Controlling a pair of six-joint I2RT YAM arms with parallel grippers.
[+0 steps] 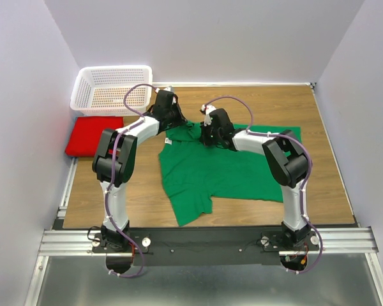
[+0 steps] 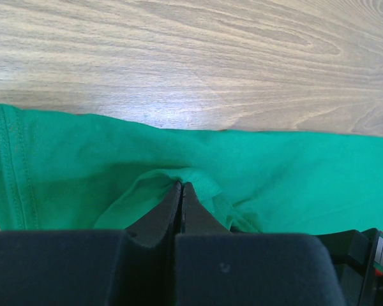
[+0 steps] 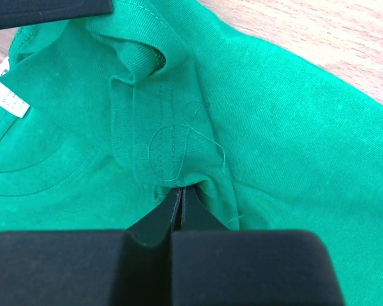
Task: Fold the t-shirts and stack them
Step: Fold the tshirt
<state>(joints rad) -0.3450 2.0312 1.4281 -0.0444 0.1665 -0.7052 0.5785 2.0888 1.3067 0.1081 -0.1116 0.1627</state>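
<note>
Two soft, fine-knit shirts lie before you. The green t-shirt (image 1: 210, 169) is spread rumpled on the wood-grain table (image 1: 329, 182). The red t-shirt (image 1: 94, 135) is a flat folded rectangle beside the perforated white basket (image 1: 115, 68). Your left gripper (image 2: 181, 185) and right gripper (image 3: 180, 189) are each clamped on a pinch of green cloth along its far edge.
</note>
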